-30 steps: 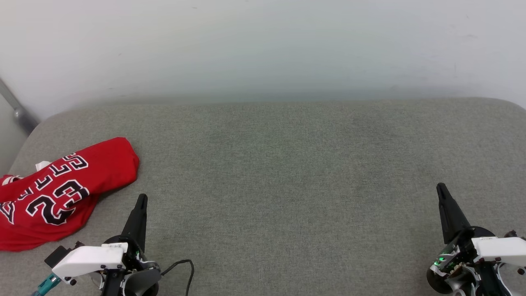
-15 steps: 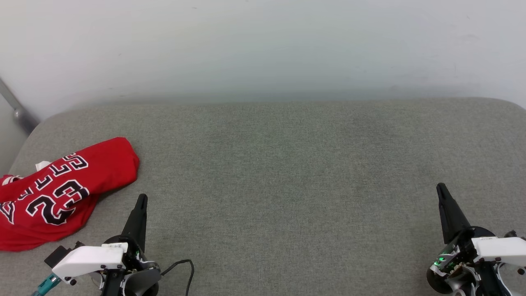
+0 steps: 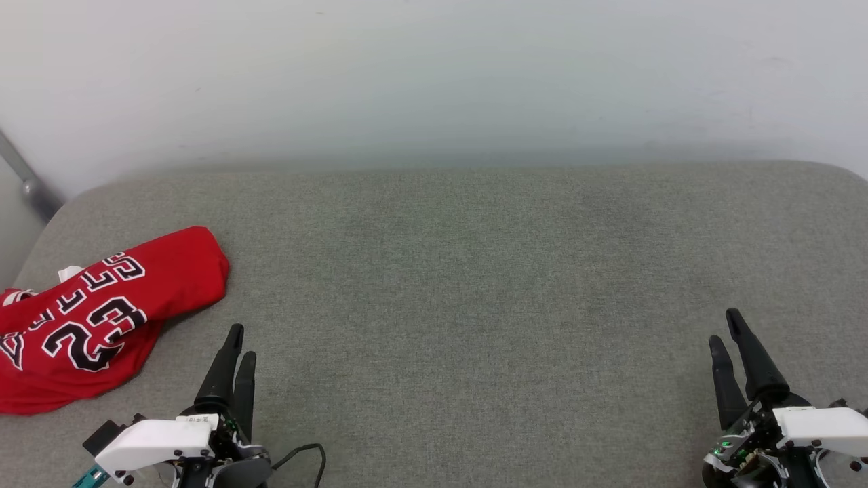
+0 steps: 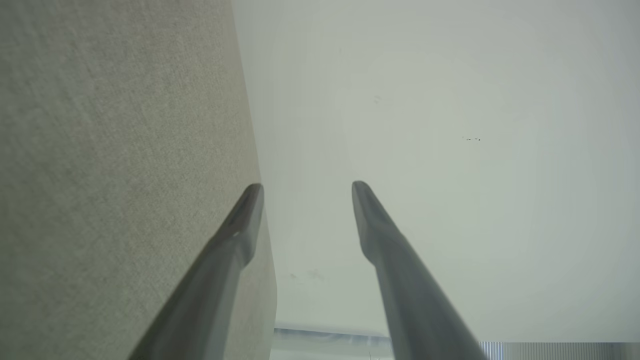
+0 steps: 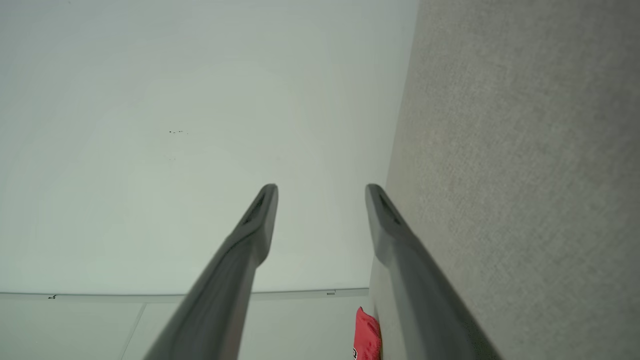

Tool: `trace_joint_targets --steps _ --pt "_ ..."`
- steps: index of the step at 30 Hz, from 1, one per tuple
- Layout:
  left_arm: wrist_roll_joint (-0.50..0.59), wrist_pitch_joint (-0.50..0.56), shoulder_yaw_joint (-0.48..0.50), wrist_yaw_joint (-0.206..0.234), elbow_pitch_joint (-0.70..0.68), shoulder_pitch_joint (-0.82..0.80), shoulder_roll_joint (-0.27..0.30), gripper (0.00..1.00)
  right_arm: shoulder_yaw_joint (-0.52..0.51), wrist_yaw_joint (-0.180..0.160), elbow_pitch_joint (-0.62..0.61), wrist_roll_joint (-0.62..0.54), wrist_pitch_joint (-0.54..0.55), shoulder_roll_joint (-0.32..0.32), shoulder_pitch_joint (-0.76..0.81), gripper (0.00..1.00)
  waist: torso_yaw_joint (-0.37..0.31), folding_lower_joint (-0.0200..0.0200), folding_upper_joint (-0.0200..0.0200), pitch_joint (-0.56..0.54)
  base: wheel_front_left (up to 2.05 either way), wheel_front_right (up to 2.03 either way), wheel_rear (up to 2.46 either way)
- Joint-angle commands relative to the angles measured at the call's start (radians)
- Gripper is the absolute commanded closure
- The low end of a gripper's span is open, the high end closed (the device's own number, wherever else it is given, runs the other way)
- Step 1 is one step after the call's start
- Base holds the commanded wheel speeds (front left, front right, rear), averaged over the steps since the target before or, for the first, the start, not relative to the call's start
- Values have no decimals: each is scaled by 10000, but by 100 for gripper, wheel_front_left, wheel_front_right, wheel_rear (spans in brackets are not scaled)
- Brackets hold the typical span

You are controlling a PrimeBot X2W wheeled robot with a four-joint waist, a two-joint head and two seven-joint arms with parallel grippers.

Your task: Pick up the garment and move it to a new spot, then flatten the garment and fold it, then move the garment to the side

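The garment (image 3: 102,318) lies in a loose, wrinkled heap at the far left edge of the grey padded surface (image 3: 475,271), with the "23" print facing up and one white bit showing at its upper side. It does not look flat or neatly folded, so I judge that the task is not really begun: the pick-up, the move, the flattening, the folding and the last move to the side all remain. The left gripper (image 3: 242,342) is just beside the garment, not touching it, and the right gripper (image 3: 722,327) is well apart, at the other side. Both claws hold nothing. Compared with half a second ago, each claw now shows two fingers spread apart, where before they seemed closed together; the garment has not moved.
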Motion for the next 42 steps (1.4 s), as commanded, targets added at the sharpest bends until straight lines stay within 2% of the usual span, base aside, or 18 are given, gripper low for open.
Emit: trace_joint_targets --steps 1,8,14,39,42 --pt "-120 -81 -115 -7 -277 -203 16 0 64 2 -274 5 -91 -7 -163 0 -2 0 0 0 0 0 0" --pt "-51 -439 -551 -7 -642 -177 18 0 312 2 -539 -254 -436 -59 -34 0 -3 0 0 -16 0 0 0" --pt "759 -787 -946 -7 -799 -186 111 0 567 2 -674 -1067 -751 -186 31 0 11 0 0 -41 0 0 0" --pt "6947 -1767 -1473 100 -1297 -69 43 0 897 1 -1379 -6398 -1414 -170 254 0 33 0 0 -119 0 0 0" --pt "7396 -1837 -1533 121 -1298 -64 63 0 889 1 -1403 -6846 -1403 -171 248 0 40 0 0 -120 0 0 0"
